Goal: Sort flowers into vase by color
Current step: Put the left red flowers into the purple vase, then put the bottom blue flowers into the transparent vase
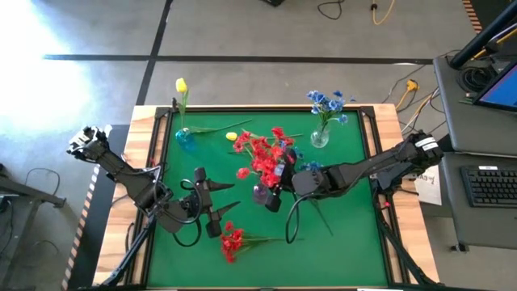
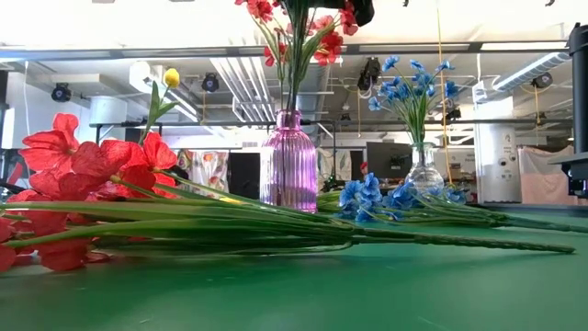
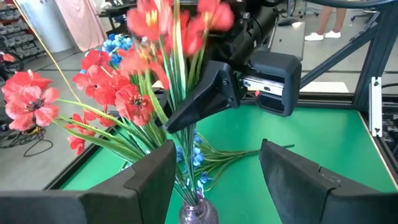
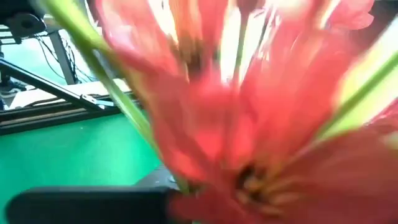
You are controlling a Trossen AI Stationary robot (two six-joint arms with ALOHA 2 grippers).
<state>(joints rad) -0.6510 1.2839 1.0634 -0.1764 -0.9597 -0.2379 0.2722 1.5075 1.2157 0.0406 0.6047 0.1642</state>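
The step in hand is loading red flowers into the pink vase (image 2: 289, 158), which stands near the middle of the green surface (image 1: 347, 234). The right end effector (image 1: 279, 176) sits right over that vase, in among the red bunch (image 1: 262, 153) already standing in it; its wrist view is filled with red petals, and the left wrist view shows its dark fingers (image 3: 205, 102) against the stems. Whether it is gripping a stem or has just let go, I cannot tell.

The left end effector (image 1: 212, 206) waits just beside the pink vase, fingers well apart and holding nothing, pointed at the vase.

Relative to the pink vase: one red sprig (image 1: 233, 240) lies flat on the surface on the near side, a loose blue sprig (image 2: 363, 198) lies just beside the vase, and a yellow bud (image 1: 232, 137) lies on the far side. A vase with a yellow flower (image 1: 181, 86) stands at the far left, and a clear vase with blue flowers (image 1: 325, 103) at the far right.

Judging from this, the next move calls for the right end effector to clear the bunch without dragging stems out, then for one arm to collect a loose sprig, likely the red one.
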